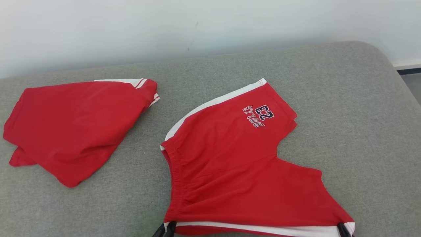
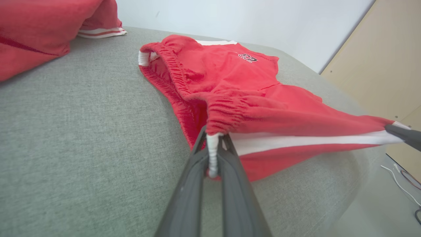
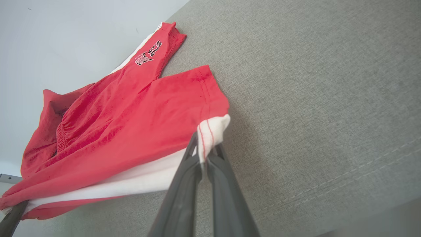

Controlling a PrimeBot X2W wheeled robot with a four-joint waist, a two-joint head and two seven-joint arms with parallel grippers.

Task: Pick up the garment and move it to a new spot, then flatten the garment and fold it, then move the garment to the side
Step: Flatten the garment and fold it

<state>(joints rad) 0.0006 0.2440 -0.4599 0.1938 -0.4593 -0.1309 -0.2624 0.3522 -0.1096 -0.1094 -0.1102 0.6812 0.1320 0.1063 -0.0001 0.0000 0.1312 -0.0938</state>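
Note:
The garment [image 1: 230, 161] is a pair of red shorts with white side stripes and a "23 BULLS" print, lying spread on the grey cushion [image 1: 345, 131]. My left gripper [image 1: 168, 229] is shut on the near waistband corner, where the white stripe meets the elastic [image 2: 213, 144]. My right gripper [image 1: 343, 229] is shut on the near leg hem's white corner [image 3: 210, 131]. The near edge of the garment [image 2: 296, 140] is stretched taut between both grippers and lifted slightly off the cushion. In the left wrist view the right gripper's fingers [image 2: 403, 135] show at the right edge.
A second red garment [image 1: 75, 128] lies crumpled at the cushion's far left. A white wall [image 1: 197, 29] runs behind the cushion. The cushion's right edge drops to the floor [image 1: 411, 85]. Beside it stand a beige panel [image 2: 378, 65] and floor cables [image 2: 401, 184].

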